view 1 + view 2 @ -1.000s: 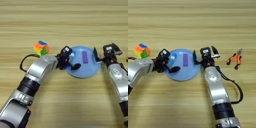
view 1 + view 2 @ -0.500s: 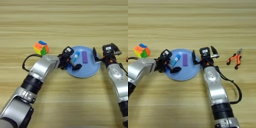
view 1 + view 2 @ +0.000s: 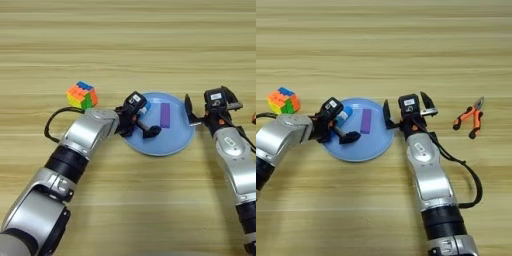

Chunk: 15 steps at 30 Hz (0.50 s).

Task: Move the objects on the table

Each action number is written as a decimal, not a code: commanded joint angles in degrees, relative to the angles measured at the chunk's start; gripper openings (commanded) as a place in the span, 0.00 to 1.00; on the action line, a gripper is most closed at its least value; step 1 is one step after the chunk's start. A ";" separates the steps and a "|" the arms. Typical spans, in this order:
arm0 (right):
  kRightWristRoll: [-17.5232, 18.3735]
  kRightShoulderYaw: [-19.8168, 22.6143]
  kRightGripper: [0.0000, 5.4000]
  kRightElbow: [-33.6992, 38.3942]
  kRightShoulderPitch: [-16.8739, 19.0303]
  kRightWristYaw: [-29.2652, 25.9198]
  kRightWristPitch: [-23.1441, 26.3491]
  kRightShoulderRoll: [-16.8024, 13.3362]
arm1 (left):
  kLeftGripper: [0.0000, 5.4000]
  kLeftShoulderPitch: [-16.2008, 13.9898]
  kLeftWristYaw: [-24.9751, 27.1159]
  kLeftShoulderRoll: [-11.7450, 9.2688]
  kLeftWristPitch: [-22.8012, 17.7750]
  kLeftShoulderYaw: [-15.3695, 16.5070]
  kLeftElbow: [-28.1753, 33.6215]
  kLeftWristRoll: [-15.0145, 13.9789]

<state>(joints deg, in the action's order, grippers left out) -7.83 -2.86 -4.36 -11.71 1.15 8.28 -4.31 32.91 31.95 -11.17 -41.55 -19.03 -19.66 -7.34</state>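
Note:
A round light-blue plate point(image 3: 170, 140) lies mid-table with a small purple block point(image 3: 165, 115) flat on it. My left gripper point(image 3: 140, 119) reaches over the plate's left rim and is open. Its lower black finger point(image 3: 151, 131) rests on the plate, apart from the blue tube with a white band point(image 3: 142, 108). The tube sits close under the gripper's body; the other finger is hidden. A multicolour puzzle cube point(image 3: 82, 95) stands on the table left of the plate. My right gripper point(image 3: 407, 109) hovers open at the plate's right rim, holding nothing.
Orange-handled pliers point(image 3: 470, 118) lie on the wood to the right of my right arm. A black cable point(image 3: 50, 127) loops beside my left forearm below the cube.
The blue tube has shifted slightly up and left, closer to the left gripper's body. The left gripper's lower finger now stands apart from it. The right arm has not moved.

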 commanded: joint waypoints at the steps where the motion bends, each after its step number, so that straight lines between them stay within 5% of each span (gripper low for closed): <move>1: -0.32 -0.05 1.00 0.69 0.25 0.54 0.80 0.34 | 1.00 0.87 0.51 0.12 0.23 0.44 -0.51 0.94; 15: -0.17 -0.02 1.00 0.80 0.33 0.71 0.79 0.25 | 1.00 0.77 0.55 0.54 -0.03 1.11 -0.45 1.70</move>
<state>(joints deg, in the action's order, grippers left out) -7.83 -2.86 -4.34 -11.71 1.74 8.28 -4.21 32.91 32.75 -10.68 -41.55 -18.29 -19.77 -6.56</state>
